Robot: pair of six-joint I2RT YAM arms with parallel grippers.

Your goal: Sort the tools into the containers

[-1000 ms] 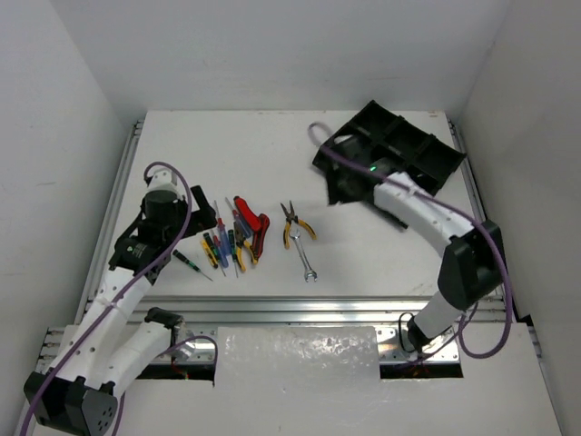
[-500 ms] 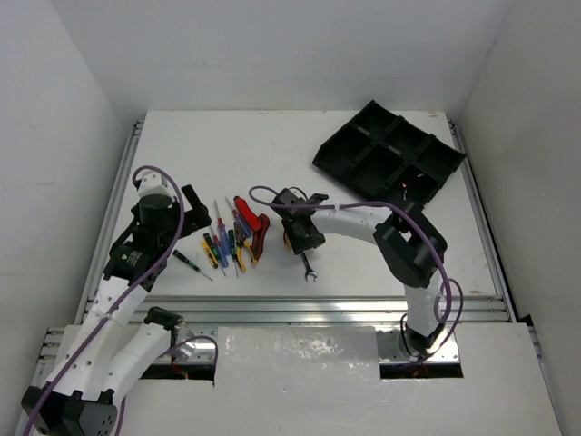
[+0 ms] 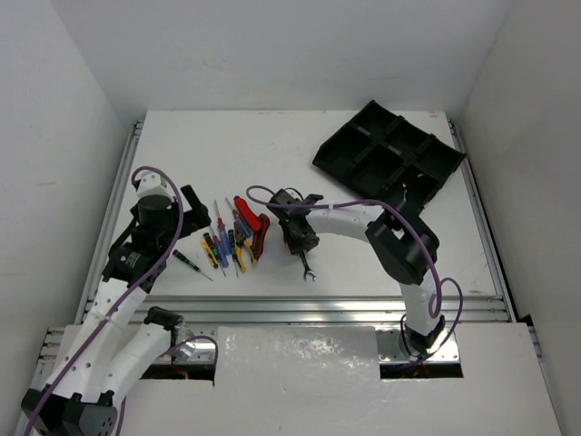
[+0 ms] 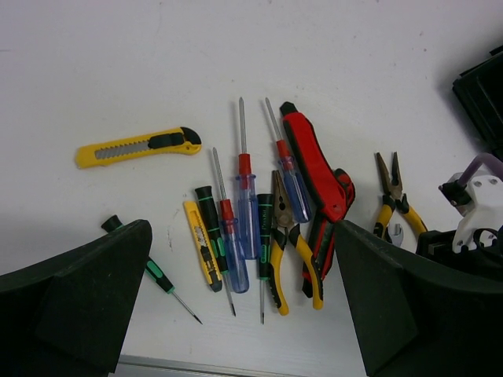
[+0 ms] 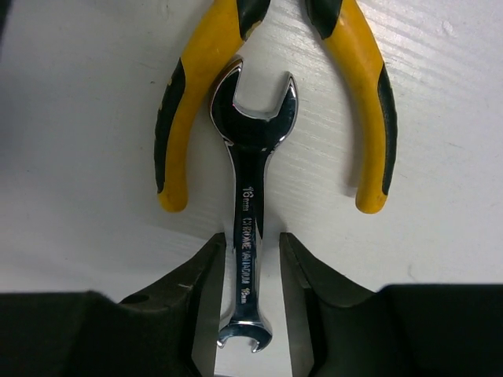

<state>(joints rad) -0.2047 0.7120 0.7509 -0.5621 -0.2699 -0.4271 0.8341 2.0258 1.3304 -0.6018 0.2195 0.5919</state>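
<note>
One tool sorted so far: tray (image 3: 413, 136), well beyond the right gripper (image 5: 248, 259), shows a tool with red on it; the rest lie on the counter (image 3: 227, 154). R gripper is narrowly spread, straddling the wrench (image 5: 251, 149) shank w/o visible contact; left gripper (image 4: 240, 271) is spread wide above the screwdrivers (image 4: 247, 212). Wrench reads "16mm", "CHROME VANADIUM".

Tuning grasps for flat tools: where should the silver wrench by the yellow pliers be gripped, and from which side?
Take the wrench on its straight shank, toward the end away from the yellow-handled pliers, coming down from above and closing across its narrow width. It lies flat on the table, and its other head sits between the plier handles. The right end effector straddles that shank, open.
</note>
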